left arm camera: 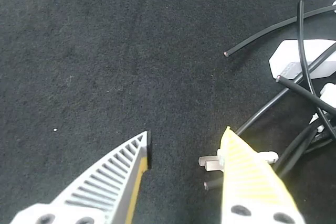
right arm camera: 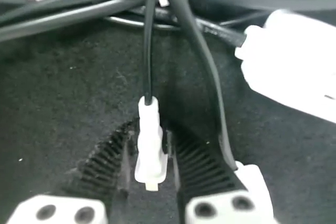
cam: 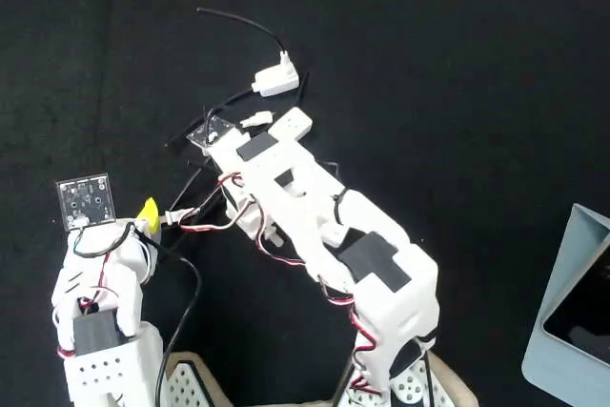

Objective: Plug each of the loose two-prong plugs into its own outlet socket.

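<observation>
We judge the white plastic block to be a socket. It lies near the right pincer, which is clamped on a small white plug with black cable. We advise squaring the prongs to the slots before pressing. The left pincer gapes, with a second white two-prong plug at its yellow finger. The table is covered in black cloth, and a pale grey bin stands at its edge.

2 arms — 2 white plugs
</observation>
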Robot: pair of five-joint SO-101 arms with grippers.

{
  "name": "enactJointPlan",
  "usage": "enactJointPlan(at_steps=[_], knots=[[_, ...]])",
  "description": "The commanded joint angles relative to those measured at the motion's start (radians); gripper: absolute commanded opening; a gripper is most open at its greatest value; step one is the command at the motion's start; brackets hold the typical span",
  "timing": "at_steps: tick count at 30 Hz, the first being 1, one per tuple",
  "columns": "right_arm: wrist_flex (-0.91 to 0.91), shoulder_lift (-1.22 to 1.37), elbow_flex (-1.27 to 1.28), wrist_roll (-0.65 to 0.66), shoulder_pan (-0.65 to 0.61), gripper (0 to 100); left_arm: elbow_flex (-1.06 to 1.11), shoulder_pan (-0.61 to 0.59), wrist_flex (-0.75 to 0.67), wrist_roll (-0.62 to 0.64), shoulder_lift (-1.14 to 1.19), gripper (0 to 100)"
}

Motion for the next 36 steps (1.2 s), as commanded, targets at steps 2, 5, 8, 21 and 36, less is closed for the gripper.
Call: enactJointPlan(at_steps=[2, 5, 8, 21, 36], knots=[[0.025, -0.088, -0.004, 0.003, 0.008, 1.1, -0.005, 0.005, -0.020, -0.006, -0.008, 22], [0.058, -0.139, -0.002, -0.002, 0.006, 1.1, -0.005, 0.005, -0.020, -0.006, -0.008, 22], [0.075, -0.189, 0.001, -0.003, 0.008, 1.1, -0.005, 0.005, -0.020, -0.006, -0.008, 22], [-0.124, -0.624, 0.255, -0.146, -0.089, 1.1, -0.018, 0.005, -0.026, 0.002, -0.011, 22], [-0.417, -1.079, 0.667, -0.229, -0.092, 1.1, -0.231, 0.007, -0.032, 0.178, -0.009, 22]])
